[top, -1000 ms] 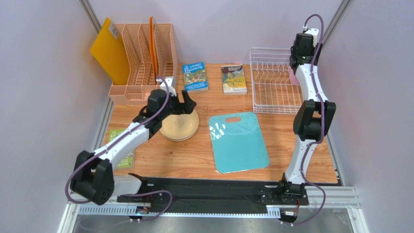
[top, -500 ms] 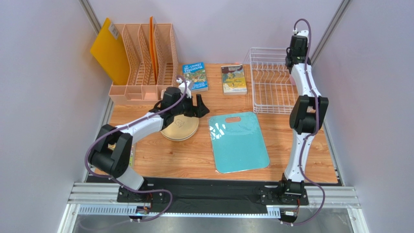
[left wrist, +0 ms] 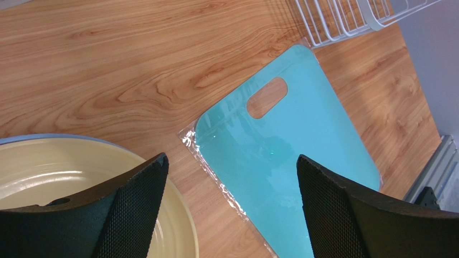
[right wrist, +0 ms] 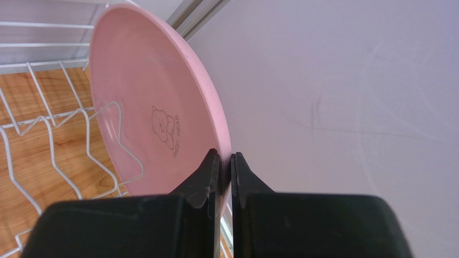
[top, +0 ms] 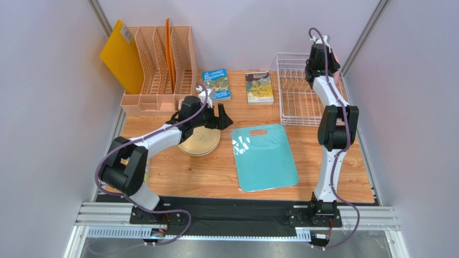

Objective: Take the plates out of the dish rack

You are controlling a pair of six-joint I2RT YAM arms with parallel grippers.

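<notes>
Looking down from above, my left end effector hangs just beside the stack of plates on the tabletop, while my right end effector reaches the far right end of the dish rack. Through the left wrist, my fingers stand wide apart and empty over the cream plate and the teal cutting board. Through the right wrist, my fingers pinch the rim of the pink plate, standing upright among the rack's white wires.

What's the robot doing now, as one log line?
right pincer: shut on round pink plate rim | plate: upright in white wire dish rack | left pincer: open near cream-yellow plate stack
</notes>
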